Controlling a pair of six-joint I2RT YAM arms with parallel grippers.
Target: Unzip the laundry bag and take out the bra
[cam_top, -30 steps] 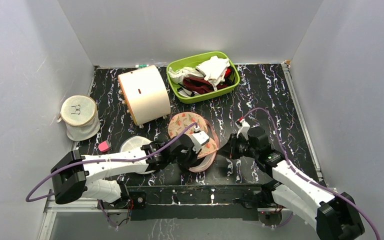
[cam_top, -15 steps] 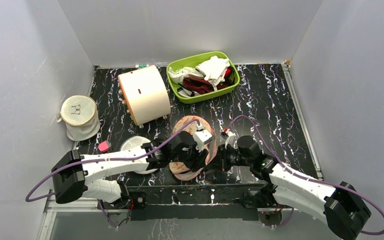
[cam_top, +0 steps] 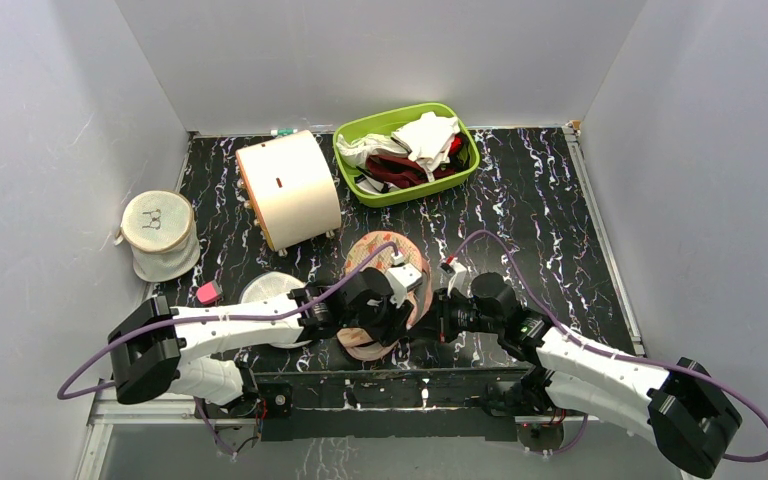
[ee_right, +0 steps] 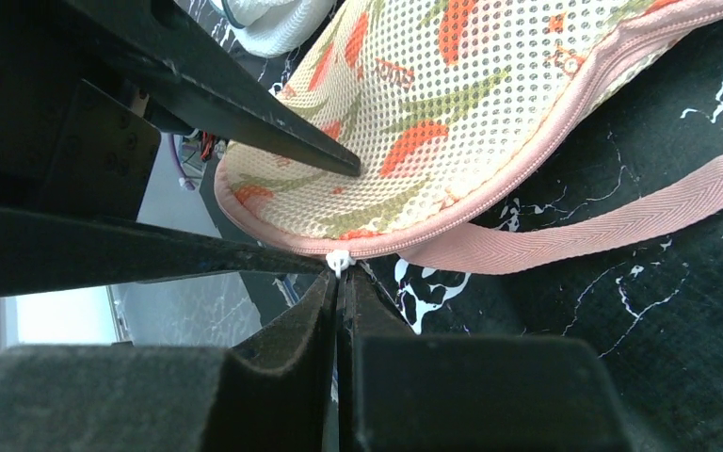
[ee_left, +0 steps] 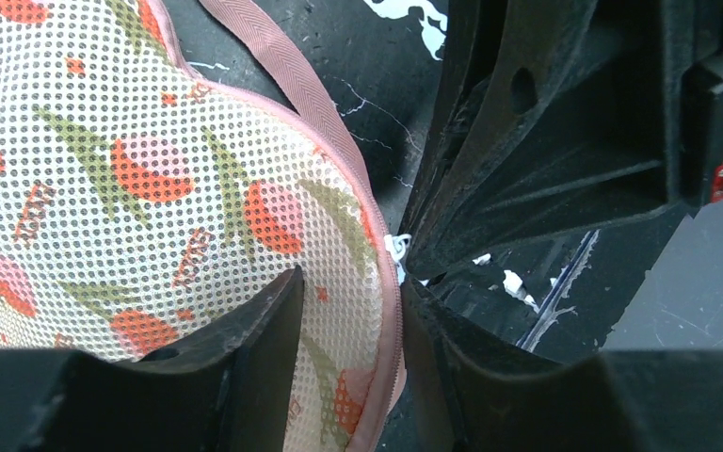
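At the far left of the counter (cam_top: 520, 200), a white mesh cylinder bag (cam_top: 158, 233) is standing against the wall. A small pink object (cam_top: 207, 293) and a round white mesh pouch (cam_top: 270, 288) are lying nearer the arms. Behind them a cream drum-shaped case (cam_top: 288, 188) is resting on its side.

The left end effector (cam_top: 392, 315) (ee_left: 348, 282) is reaching in from the left. Its jaws are standing partly apart and straddling the near rim of the laundry bag (cam_top: 378, 252) (ee_left: 151, 169) (ee_right: 452, 94). One finger (ee_left: 245, 330) is lying on the printed mesh and the other is sitting outside the pink zip edging. Whether they are pressing on the fabric is not clear.

The bag is lying near the front middle of the counter, between the two arms. Its pink strap (ee_right: 621, 226) (ee_left: 282, 56) is trailing over the dark marbled surface.

At the back, a green tub (cam_top: 415, 190) is holding white cloths (cam_top: 425, 135) and a dark red garment (cam_top: 400, 172).

The right end effector (cam_top: 438, 318) (ee_right: 339, 278) is meeting the bag's rim from the right. Its jaws are fully closed and pinching the small white zip pull (ee_right: 339, 260) (ee_left: 397, 247).
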